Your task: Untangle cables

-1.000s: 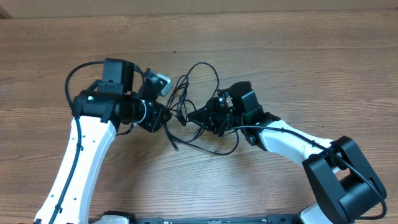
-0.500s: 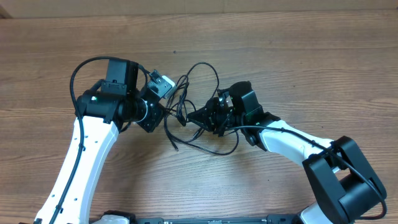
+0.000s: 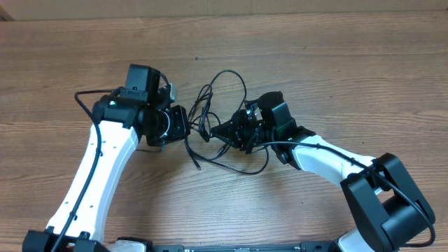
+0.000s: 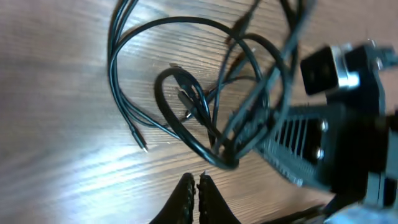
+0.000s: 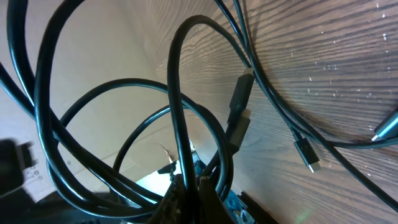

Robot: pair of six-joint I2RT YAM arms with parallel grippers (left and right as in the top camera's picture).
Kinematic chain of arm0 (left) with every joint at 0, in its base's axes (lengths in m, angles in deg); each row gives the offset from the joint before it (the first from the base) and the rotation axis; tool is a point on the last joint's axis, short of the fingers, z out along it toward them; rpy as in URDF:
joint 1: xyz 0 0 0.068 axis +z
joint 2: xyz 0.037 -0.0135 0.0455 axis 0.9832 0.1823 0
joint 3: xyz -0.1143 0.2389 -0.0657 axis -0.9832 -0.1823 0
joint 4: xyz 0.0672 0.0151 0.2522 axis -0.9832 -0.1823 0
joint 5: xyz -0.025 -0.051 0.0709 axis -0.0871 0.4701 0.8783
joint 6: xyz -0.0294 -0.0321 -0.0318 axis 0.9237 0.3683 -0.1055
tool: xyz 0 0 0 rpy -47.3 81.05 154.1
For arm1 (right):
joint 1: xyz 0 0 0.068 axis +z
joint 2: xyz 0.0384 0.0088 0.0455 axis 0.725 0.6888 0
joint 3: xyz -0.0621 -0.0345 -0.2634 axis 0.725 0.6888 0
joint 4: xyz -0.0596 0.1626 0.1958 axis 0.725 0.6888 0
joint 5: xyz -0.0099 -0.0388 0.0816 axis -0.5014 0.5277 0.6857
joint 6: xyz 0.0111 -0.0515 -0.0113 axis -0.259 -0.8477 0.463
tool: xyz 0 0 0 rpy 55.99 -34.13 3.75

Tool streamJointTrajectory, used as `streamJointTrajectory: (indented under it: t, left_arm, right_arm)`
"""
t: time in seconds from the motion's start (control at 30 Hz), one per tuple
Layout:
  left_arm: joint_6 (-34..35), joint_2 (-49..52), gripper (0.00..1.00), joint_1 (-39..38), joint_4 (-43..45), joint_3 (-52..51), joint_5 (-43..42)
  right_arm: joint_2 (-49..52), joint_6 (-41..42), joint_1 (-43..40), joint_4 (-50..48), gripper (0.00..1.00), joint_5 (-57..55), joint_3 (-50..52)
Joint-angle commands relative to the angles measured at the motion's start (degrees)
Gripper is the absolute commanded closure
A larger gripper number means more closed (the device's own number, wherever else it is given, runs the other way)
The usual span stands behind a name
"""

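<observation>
Black cables (image 3: 204, 115): thin cords in several crossing loops, with one knot where the strands meet (small plug ends lie free on the wood).
Place: about the middle of the wooden table (image 3: 364, 63), away from all its edges, between the two arms.
Progress: early, I judge; the loops overlap and no cord lies apart.
To do: separate each cord.
Right gripper (image 5: 188, 186): jaws pinching strands of the tangle.
Left gripper (image 4: 196, 186): jaws pressed together just beside the nearest loop, nothing between them.
</observation>
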Motion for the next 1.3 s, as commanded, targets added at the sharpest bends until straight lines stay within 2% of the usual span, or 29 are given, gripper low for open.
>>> streamJointTrajectory:
  t: [0.0, 0.03, 0.07, 0.27, 0.53, 0.83, 0.93, 1.0, 1.07, 1.17, 1.27]
  left_arm:
    - [10.67, 2.08, 0.92, -0.5, 0.11, 1.05, -0.87]
    - [11.34, 2.58, 0.8, -0.5, 0.13, 1.05, -0.87]
    - [12.13, 3.1, 0.76, -0.5, 0.13, 1.05, -0.87]
    - [13.25, 4.76, 0.8, -0.48, 1.03, 1.05, -1.14]
    - [5.64, 4.74, 0.66, -0.37, 0.92, 1.18, -7.65]
    - [1.75, 2.01, 0.63, -0.37, 0.94, 1.84, -8.79]
    - [1.75, -0.2, 0.6, -0.37, 2.21, 1.92, -6.54]
    - [3.17, -1.25, 0.43, -0.37, 2.6, 1.92, -3.17]
    - [5.64, -1.42, 0.34, -0.37, 2.45, 1.92, -1.88]
    - [8.52, -1.18, 0.32, -0.42, 2.67, 1.9, -1.42]
    - [11.5, -1.16, 0.34, -0.42, 2.36, 1.9, 3.56]
  right_arm:
    - [0.48, -0.7, -0.52, -0.48, 0.96, 0.96, -0.04]
    - [0.48, -0.96, -0.55, -0.48, 0.96, 0.94, -0.04]
    - [0.48, -1.16, -0.55, -0.48, 0.96, 0.94, -0.04]
    - [0.48, -1.57, -0.55, -0.31, 0.96, 0.94, -0.04]
    - [0.48, -1.57, -0.55, -0.28, 0.96, 0.87, -0.04]
    - [0.48, -1.6, -0.55, -0.28, 0.96, 0.83, -0.04]
    - [0.48, -1.57, -0.55, -0.26, 0.96, 0.11, -0.04]
    - [0.48, -1.57, -0.55, -0.28, 0.96, -0.22, -0.04]
    - [0.48, -1.6, -0.55, -0.26, 0.96, -0.42, -0.04]
    - [0.48, -1.6, -0.55, -0.28, 0.96, -0.44, -0.04]
    - [0.48, -1.57, -0.55, -0.26, 0.96, -0.39, -0.04]
